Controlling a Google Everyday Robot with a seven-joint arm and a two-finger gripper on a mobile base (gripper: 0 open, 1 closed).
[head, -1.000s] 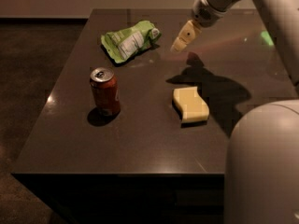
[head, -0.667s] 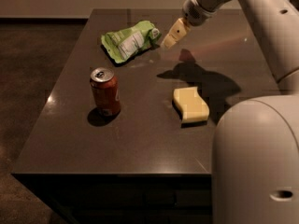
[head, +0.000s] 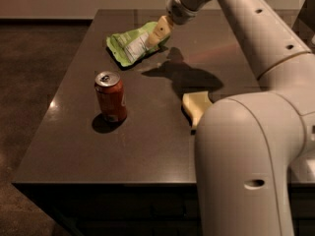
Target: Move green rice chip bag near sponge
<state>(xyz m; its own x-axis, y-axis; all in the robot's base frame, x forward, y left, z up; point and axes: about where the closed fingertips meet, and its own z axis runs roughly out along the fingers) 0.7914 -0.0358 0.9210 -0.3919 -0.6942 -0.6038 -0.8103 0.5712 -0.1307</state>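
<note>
The green rice chip bag [head: 132, 45] lies crumpled at the far left of the dark table [head: 147, 141], its white label panel facing up. The gripper [head: 158, 32] hangs over the bag's right end, tan fingers pointing down at it. The pale yellow sponge [head: 196, 106] lies nearer the front, right of centre, partly hidden by the white arm [head: 246, 146]. The sponge is well apart from the bag.
A red-orange soda can [head: 110, 97] stands upright on the table's left side, in front of the bag. The arm's big white link fills the lower right. The table's front edge runs along the bottom, with dark floor to the left.
The gripper has moved left, from right of the bag to over the bag's right end. The arm's body has swung further into view and covers part of the sponge.
</note>
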